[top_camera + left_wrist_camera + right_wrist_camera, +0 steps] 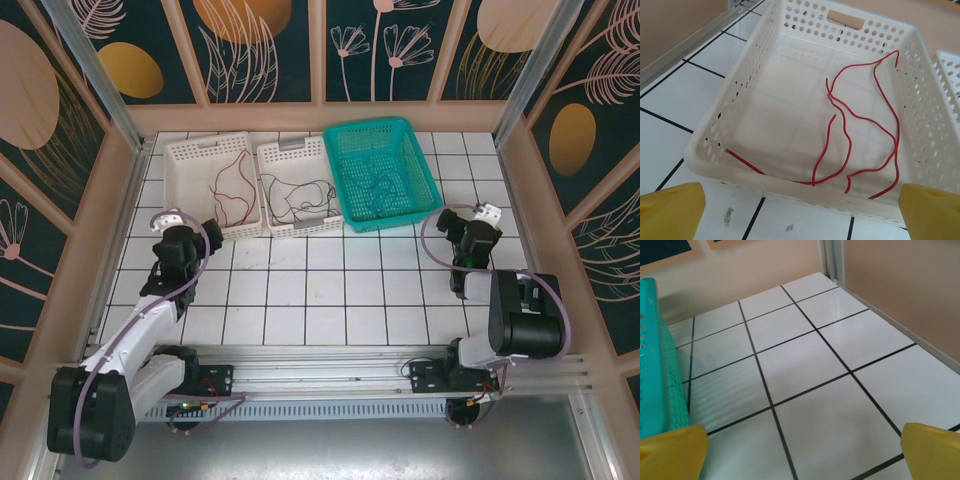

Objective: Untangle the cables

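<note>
The left tool (801, 212) and the right tool (802, 455) are held open over the white tiled bench (330, 290), either side of the green basket (368, 126), flowered walls (390, 50) behind.

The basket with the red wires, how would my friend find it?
At the far edge of the white tiled table, three baskets sit in a row. It is the leftmost white basket. The middle basket is white too but holds black wires; only this one holds red cables.

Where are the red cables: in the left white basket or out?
In: the red cables lie spread across the floor of the left white basket.
</note>
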Robot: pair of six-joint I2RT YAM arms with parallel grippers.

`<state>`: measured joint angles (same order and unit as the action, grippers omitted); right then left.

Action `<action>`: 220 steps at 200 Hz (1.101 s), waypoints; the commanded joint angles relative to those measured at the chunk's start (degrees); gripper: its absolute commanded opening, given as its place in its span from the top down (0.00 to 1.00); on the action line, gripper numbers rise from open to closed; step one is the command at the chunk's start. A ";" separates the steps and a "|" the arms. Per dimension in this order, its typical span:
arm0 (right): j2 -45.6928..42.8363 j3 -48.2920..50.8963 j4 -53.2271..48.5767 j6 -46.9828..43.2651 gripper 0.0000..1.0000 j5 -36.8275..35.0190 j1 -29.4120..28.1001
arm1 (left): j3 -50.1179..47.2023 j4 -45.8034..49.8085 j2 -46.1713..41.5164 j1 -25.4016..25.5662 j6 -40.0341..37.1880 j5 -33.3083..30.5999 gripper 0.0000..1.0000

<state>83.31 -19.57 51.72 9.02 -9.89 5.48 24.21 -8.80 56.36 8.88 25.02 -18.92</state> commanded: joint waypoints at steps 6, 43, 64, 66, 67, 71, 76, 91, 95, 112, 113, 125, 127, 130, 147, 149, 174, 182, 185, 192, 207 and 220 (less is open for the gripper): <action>0.37 1.82 7.39 -1.74 0.01 4.94 -0.19 | 1.34 -3.59 2.05 -0.25 -3.57 -2.52 0.01; 4.07 10.81 27.26 -8.99 0.01 3.27 -6.37 | 1.27 -9.12 5.79 -0.14 -5.20 -4.92 0.02; 4.62 8.20 23.04 -7.19 0.01 0.51 -6.08 | -0.61 -13.54 6.97 -0.22 -6.23 -5.71 0.01; 4.75 8.09 23.06 -7.04 0.01 0.49 -5.93 | -0.73 -13.66 7.07 -0.26 -6.30 -5.76 0.02; 4.84 8.12 23.33 -7.02 0.01 0.44 -5.88 | -0.69 -13.64 7.08 -0.27 -6.34 -5.55 0.01; 5.17 8.24 24.23 -6.83 0.01 0.01 -5.75 | -0.43 -13.05 7.22 -0.34 -6.28 -5.65 0.02; 4.81 8.34 23.74 -6.53 0.01 -0.30 -5.68 | -0.40 -13.34 7.22 -0.30 -6.78 -5.57 0.02; 4.99 7.74 22.83 -6.81 0.01 -0.95 -6.13 | -0.96 -15.61 7.15 -0.32 -7.93 -6.32 0.01; 4.88 7.64 22.64 -6.88 0.01 -1.02 -6.25 | -1.36 -16.51 7.06 -0.30 -8.06 -6.97 0.01; 5.05 7.86 23.10 -7.04 0.01 -1.24 -6.31 | -2.77 -20.88 7.08 -0.27 -8.36 -9.97 0.02; 5.08 7.87 23.21 -7.06 0.01 -1.21 -6.38 | -2.81 -21.29 7.09 -0.27 -8.47 -9.99 0.02; 5.02 7.67 22.80 -6.83 0.01 -0.84 -6.23 | -3.70 -25.23 7.80 -0.34 -10.41 -10.48 0.02; 5.07 7.70 22.76 -6.78 0.01 -0.66 -6.15 | -4.01 -26.03 8.02 -0.29 -10.73 -10.56 0.02; 5.04 7.70 22.83 -6.66 0.01 -0.39 -5.97 | -4.39 -27.19 8.39 -0.27 -11.24 -10.72 0.02; 5.01 7.55 22.55 -6.48 0.01 -0.30 -5.69 | -7.68 -34.95 11.50 -0.28 -14.72 -11.36 0.01; 4.97 7.56 22.41 -6.45 0.01 -0.24 -5.73 | -8.12 -35.96 11.98 -0.34 -14.82 -11.68 0.02; 4.95 7.55 22.50 -6.47 0.01 -0.15 -5.73 | -11.41 -45.61 15.55 -0.43 -15.60 -9.81 0.01; 5.01 7.54 22.41 -6.47 0.01 -0.15 -5.67 | -11.70 -49.28 17.04 -0.42 -16.36 -8.27 0.01; 4.97 7.58 22.40 -6.40 0.01 -0.16 -5.58 | -11.46 -49.59 17.47 -0.37 -16.75 -7.71 0.01; 5.00 7.53 22.40 -6.46 0.01 -0.13 -5.61 | -10.88 -50.75 18.76 -0.36 -17.36 -7.24 0.01; 4.98 7.53 22.46 -6.47 0.01 -0.10 -5.61 | -7.82 -48.96 21.76 -0.37 -18.61 -6.51 0.01; 4.95 7.53 22.44 -6.47 0.01 -0.06 -5.59 | -6.63 -49.38 23.56 -0.43 -22.57 -2.36 0.01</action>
<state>88.31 -11.00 71.88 2.83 -9.58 -0.47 14.26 -51.55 77.32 8.88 8.51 -26.74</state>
